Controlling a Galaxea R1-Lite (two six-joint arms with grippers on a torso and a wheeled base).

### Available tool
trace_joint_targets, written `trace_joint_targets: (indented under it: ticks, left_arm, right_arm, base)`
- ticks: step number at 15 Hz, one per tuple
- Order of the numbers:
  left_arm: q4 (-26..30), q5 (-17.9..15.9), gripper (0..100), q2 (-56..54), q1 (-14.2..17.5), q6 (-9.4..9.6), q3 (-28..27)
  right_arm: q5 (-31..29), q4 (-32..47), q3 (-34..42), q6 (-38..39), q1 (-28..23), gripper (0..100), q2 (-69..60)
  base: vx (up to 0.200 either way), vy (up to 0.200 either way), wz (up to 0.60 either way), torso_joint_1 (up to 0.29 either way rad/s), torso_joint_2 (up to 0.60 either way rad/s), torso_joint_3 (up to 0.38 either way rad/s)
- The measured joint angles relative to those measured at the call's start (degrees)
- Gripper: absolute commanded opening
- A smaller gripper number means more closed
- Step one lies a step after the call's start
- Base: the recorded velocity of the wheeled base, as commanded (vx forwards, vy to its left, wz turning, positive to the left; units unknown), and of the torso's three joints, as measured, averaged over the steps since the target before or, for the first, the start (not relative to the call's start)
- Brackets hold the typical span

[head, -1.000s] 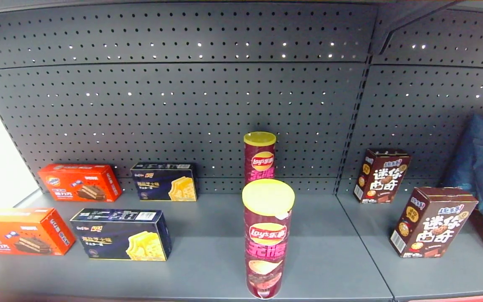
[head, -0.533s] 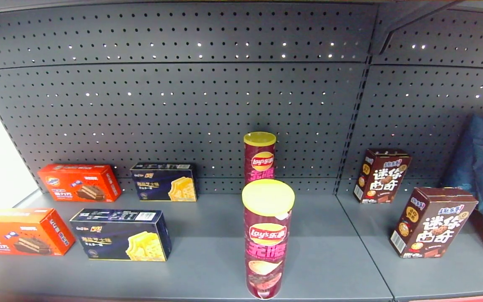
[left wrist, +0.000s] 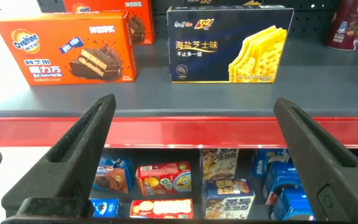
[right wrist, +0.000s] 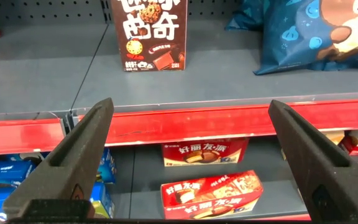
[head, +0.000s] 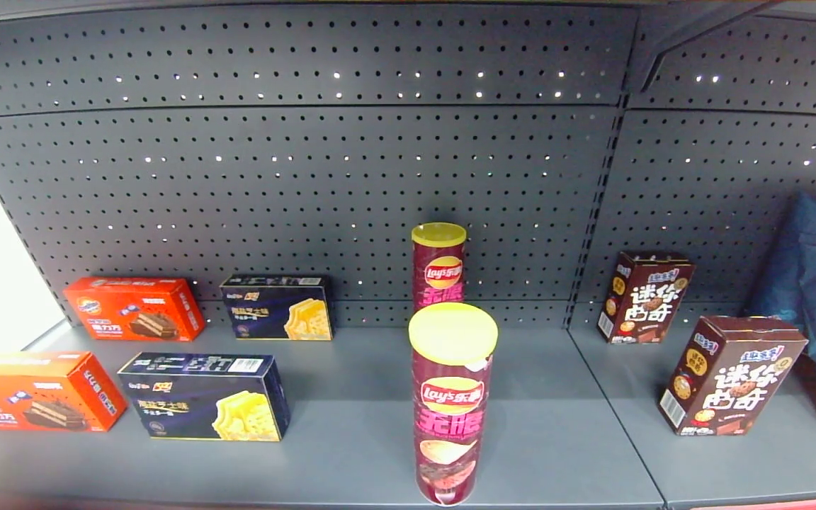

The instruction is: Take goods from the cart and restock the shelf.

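No movement since a second ago: same line-up on the shelf (head: pixel 351 432), same camera aim.

Left gripper (left wrist: pixel 194 102): spread wide, nothing between the fingers, level with the red front lip (left wrist: pixel 179 132) and just short of it. Straight ahead between its fingers, the dark blue box (left wrist: pixel 230 43). Ahead and out past its left finger, the orange box (left wrist: pixel 65 50). Below its fingers, packets on the lower tier (left wrist: pixel 166 180).

Right gripper (right wrist: pixel 190 104): likewise spread wide and empty, facing the same lip. Ahead, nearer its left finger, the brown cookie box (right wrist: pixel 148 31). Ahead and past its right finger, the blue bag (right wrist: pixel 319 31).

Between the two grippers and farther in, the front chip can (head: pixel 450 404), upright near the shelf's front, with a second can (head: pixel 438 265) behind it at the back panel.

Probably between placements, with a fresh item yet to be fetched from the cart. Likely trouble from here:
- Coming back in at this height and catching the lip with a fingertip or the carried item.
- Sweeping in with fingers this wide and nudging the boxes out of line.
- Clipping the tall front can, close to the edge and easy to tip by the look of it, and sending it off.

Worth rising above the lip first and aiming for bare shelf beside the boxes.
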Motion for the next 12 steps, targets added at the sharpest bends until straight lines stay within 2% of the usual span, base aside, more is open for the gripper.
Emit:
trace_joint_targets:
  ticks: [3,7,12]
  left_arm:
    - [0.02,0.04,100,0.00,0.00,-0.06,0.00]
    - [0.00,-0.07,100,0.00,0.00,0.02,-0.02]
    - [0.00,0.09,100,0.00,0.00,-0.05,-0.02]
  right_arm:
    - [-0.02,0.00,0.00,0.02,0.07,100,0.00]
    - [-0.10,0.00,0.00,0.17,4.44,100,-2.46]
    - [-0.12,-0.02,0.00,0.20,4.96,100,-4.33]
  base:
    - [0.000,0.000,0.00,0.000,0.00,0.000]
    - [0.000,0.000,0.00,0.000,0.00,0.000]
    - [0.000,0.000,0.00,0.000,0.00,0.000]
